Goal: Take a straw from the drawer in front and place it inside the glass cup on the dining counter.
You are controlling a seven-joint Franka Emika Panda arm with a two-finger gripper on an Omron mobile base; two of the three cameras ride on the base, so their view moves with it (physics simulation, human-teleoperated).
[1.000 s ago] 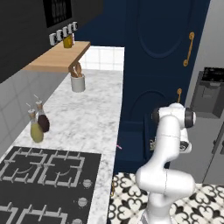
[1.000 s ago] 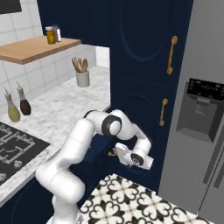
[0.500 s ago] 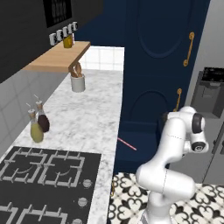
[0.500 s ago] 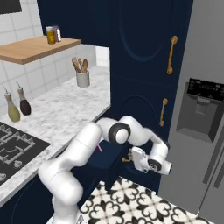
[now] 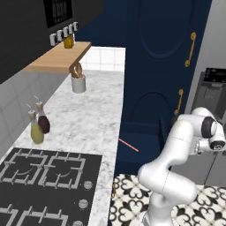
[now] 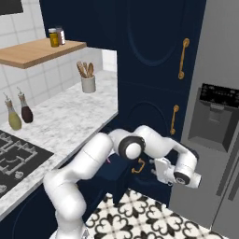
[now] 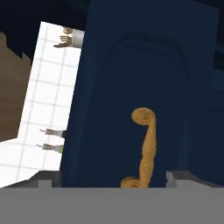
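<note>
stove (image 5: pixel 48 176): sitting at 7 o'clock of the left base view, plays no part in the job
bottles (image 5: pixel 37 126): two standing upright at 12 o'clock of the stove, well apart from the work
crock (image 5: pixel 78 81): standing at the back of the worktop (image 5: pixel 88 114), holding wooden utensils, not a task thing
straw (image 5: pixel 129 145): lying flat and slanted inside the open drawer, at 3 o'clock of the worktop edge, nothing touching it, one end pointing up towards 10 o'clock
drawer (image 5: pixel 145 132): standing open under the worktop edge so the straw is showing from above; looks wide enough open to reach in
handle (image 7: pixel 146 148): small brass pull on the drawer front, hanging free, sitting between the two finger tips in the hand view
gripper (image 7: pixel 113 178): jaws are standing wide apart, gripping nothing; tips are sitting either side of the handle without touching it, facing the drawer front
arm: bending low at 3 o'clock of the drawer, hand down at handle height, which is why the camera is looking flat at the front panel
fridge (image 6: pixel 214 116): standing at 3 o'clock of the hand, off to the side along the far wall, leaving open floor to back away
step: opening looks done, pick-up of the straw not yet begun
next: hand needs to be rising above the drawer and turning down onto the straw; thin and flat-lying, so likely slipping or rolling unless pinched across its middle
risk: elbow or hand knocking the drawer front and nudging it shut
</note>
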